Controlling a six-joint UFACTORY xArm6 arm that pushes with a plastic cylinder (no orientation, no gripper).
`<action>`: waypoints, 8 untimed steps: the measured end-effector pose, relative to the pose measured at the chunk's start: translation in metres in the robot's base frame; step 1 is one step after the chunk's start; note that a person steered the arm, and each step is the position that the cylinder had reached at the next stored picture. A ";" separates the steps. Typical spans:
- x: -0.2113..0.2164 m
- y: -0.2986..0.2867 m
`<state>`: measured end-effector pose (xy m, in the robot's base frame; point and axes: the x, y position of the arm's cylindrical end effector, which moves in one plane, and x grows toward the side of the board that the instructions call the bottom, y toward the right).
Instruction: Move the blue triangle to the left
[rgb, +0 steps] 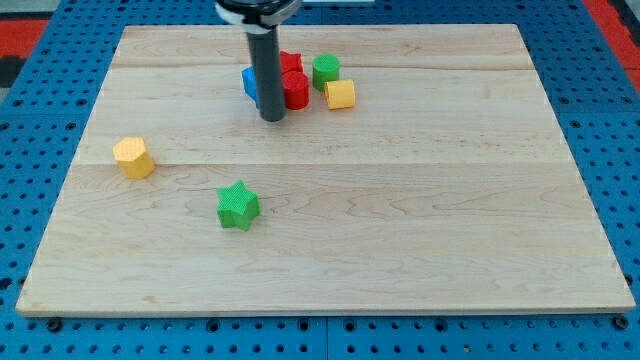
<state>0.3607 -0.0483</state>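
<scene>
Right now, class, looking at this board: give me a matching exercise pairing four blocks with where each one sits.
Blocks:
1. green star
2. yellow hexagonal block
3. blue triangle
4. yellow cube

Places:
A. partly hidden behind the rod, just above my tip
B. alone near the view's left edge of the board
C. at the view's right end of the top cluster
D. lowest in the view, below my tip

Pairs: 1-D, 2-B, 3-A, 4-C
</scene>
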 end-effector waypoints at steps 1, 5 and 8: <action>-0.016 0.016; -0.056 0.055; -0.064 -0.081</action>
<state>0.2972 -0.1289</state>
